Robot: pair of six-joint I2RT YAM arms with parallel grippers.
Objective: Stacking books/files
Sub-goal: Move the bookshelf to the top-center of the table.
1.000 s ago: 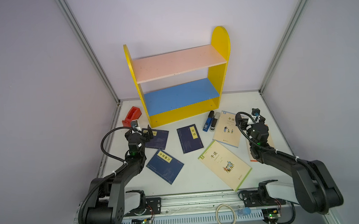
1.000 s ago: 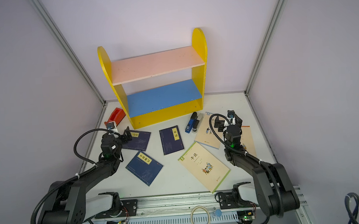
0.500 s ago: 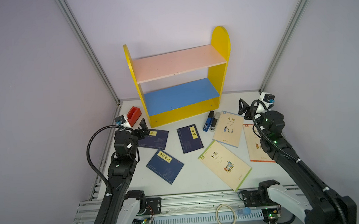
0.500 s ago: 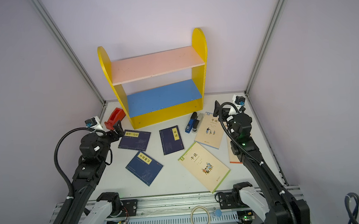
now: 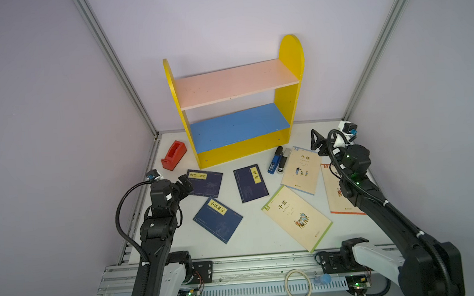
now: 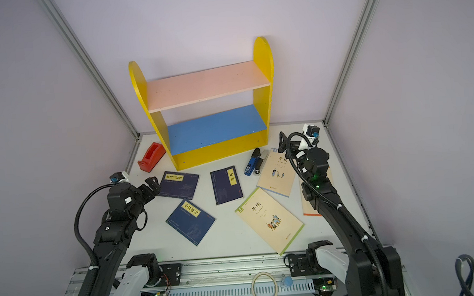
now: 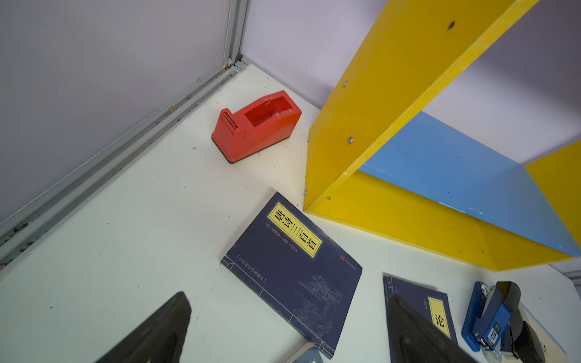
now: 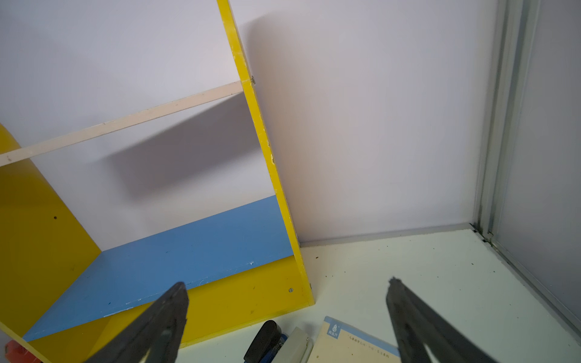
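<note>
**Books, six thin paperbacks.** All lie flat and single on the white table, none stacked.
- Navy: shelf-side navy book, middle navy book, front navy book.
- Cream: stapler-side cream book, green-edged cream book, orange-edged cream book, which is partly under the right arm.

**Handling (judged).** Light, floppy and slick-covered. No edge is raised, so take each at a free corner or at the spine.

**Left gripper**. Spread wide and empty, just beside the shelf-side navy book.

**Right gripper**. Spread wide and empty, near the far end of the stapler-side cream book.

**Obstructions.** The stapler lies just beside that book, with the shelf behind it. The tape dispenser sits off to the side.
</note>
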